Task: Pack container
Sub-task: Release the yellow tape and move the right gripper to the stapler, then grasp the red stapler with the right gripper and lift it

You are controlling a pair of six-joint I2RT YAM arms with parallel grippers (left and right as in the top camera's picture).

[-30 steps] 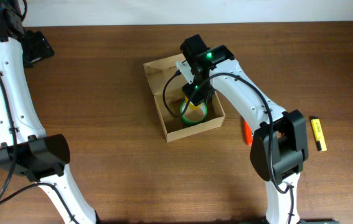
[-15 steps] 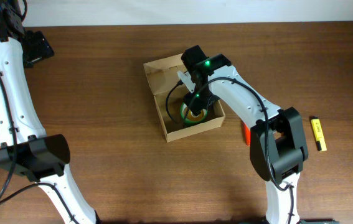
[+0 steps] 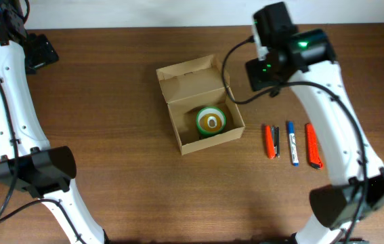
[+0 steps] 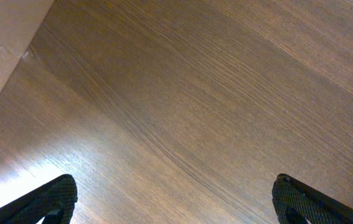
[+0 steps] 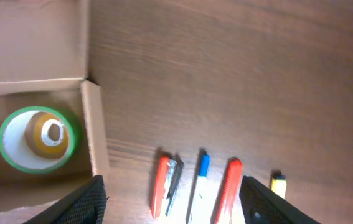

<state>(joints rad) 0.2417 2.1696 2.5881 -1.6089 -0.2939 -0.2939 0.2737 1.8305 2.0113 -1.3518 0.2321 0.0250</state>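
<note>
Since a second ago the right arm has lifted out of the small tan cardboard box (image 3: 212, 141) and swung away to the far right. It has left the green-edged roll of tape (image 3: 210, 121) lying flat on the box floor, with a smaller tan roll nested in its core.

Far to the left, the left claw (image 4: 175, 199) hangs released, its fingers spread with nothing between them, over the bare brown wooden tabletop (image 3: 110, 135). I'd guess it is parked there to keep out of the other arm's way. A pale strip in the corner of its wrist view is cut off, and I cannot tell what it is.

The box sits mid-table with its hinged flap folded back on the far side, which keeps the mouth clear for dropping things in. The roll lies toward the right front corner, so a strip along the left of the floor is bare.

The right claw (image 5: 172, 183) is released too, fingers wide and empty, held high over the table just right of the box, probably lining up its next pick. Below it lie an orange pen (image 3: 267, 141), a dark grey pen (image 3: 275, 141) touching it, a white marker with a blue cap (image 3: 292, 144) and an orange-red box cutter, side by side. A small yellow highlighter (image 5: 277, 185) shows only in the right wrist view, partly cut off by a finger. From overhead the arm hides it.
</note>
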